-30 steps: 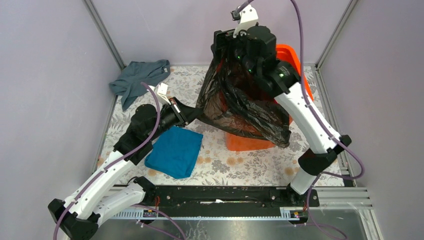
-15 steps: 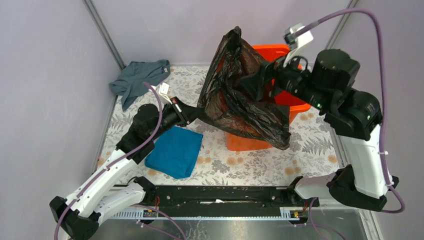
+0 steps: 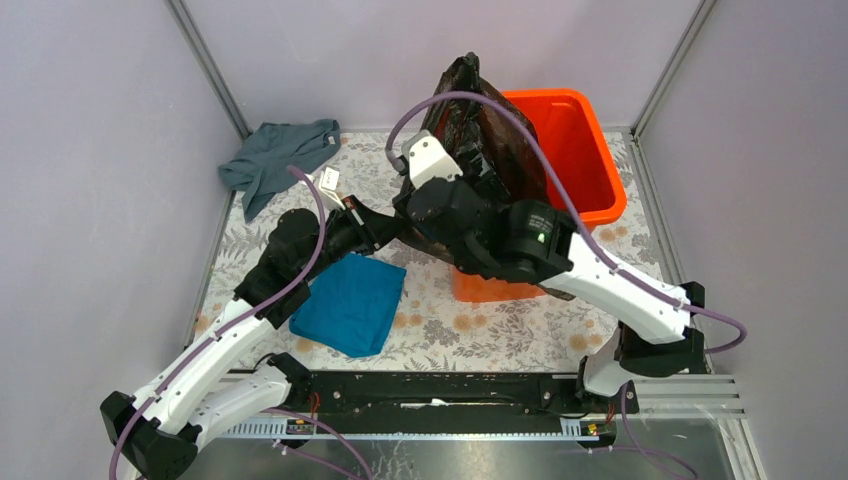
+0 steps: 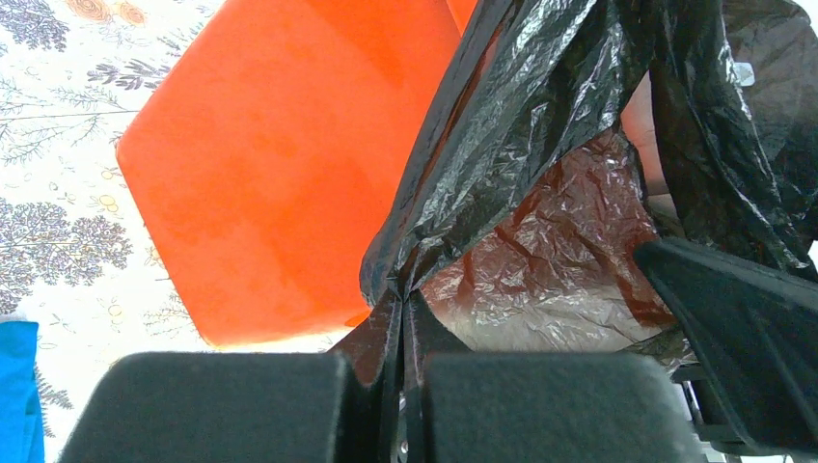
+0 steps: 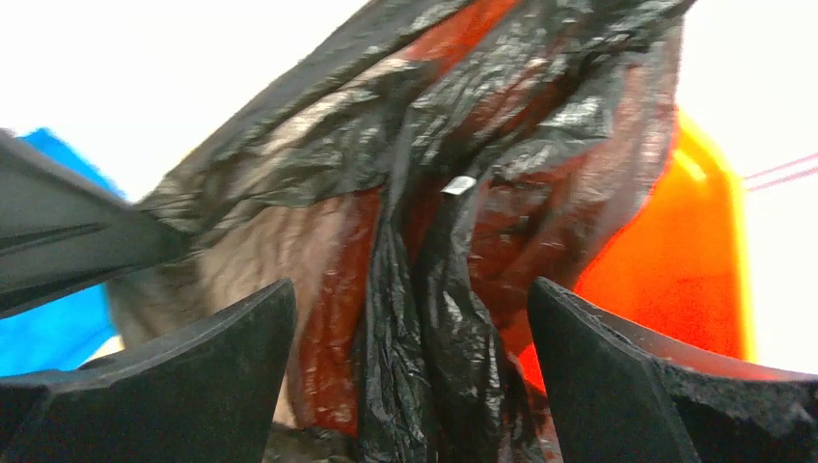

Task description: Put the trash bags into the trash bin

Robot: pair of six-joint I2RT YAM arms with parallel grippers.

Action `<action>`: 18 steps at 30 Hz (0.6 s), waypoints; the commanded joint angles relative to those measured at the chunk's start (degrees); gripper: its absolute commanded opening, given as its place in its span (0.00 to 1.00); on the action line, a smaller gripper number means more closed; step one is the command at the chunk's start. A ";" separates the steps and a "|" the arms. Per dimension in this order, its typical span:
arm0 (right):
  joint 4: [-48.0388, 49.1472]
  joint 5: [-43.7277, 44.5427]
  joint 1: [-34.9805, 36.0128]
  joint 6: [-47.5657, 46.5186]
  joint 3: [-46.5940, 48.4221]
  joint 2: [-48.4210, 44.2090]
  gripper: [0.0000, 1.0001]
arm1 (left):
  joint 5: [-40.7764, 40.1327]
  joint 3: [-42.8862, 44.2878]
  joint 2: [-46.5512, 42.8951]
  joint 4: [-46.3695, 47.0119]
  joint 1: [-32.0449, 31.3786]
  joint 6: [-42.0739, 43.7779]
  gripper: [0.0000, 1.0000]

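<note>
The black trash bag (image 3: 478, 125) hangs over the left rim of the orange trash bin (image 3: 580, 150), its top standing up. My left gripper (image 3: 395, 228) is shut on the bag's lower left edge; in the left wrist view (image 4: 403, 386) the plastic (image 4: 540, 145) is pinched between the jaws beside the bin wall (image 4: 280, 164). My right gripper (image 3: 432, 232) is open close to the left one. In the right wrist view (image 5: 410, 386) a bunched fold of the bag (image 5: 434, 193) lies between the spread jaws, with the bin (image 5: 675, 260) behind.
A folded blue cloth (image 3: 350, 302) lies on the floral table cover in front of the left arm. A grey-blue garment (image 3: 278, 150) is crumpled at the back left. Walls and frame posts enclose the table on three sides.
My right arm has swung from high beside the bin down and left to the bag's lower part, next to the left gripper. The left gripper has kept its hold.
</note>
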 commanded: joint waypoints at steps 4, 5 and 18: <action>15.88 20.16 2.65 -11.44 -10.68 -8.75 0.88 | 0.11 0.04 0.92 3.03 0.20 -1.03 0.00; 17.16 20.20 2.65 -11.96 -12.04 -9.51 0.83 | 0.18 0.09 1.11 3.04 0.20 -1.01 0.00; 26.15 22.49 1.66 -13.41 -18.67 -18.53 0.37 | 1.91 0.41 2.55 4.82 0.20 -2.31 0.00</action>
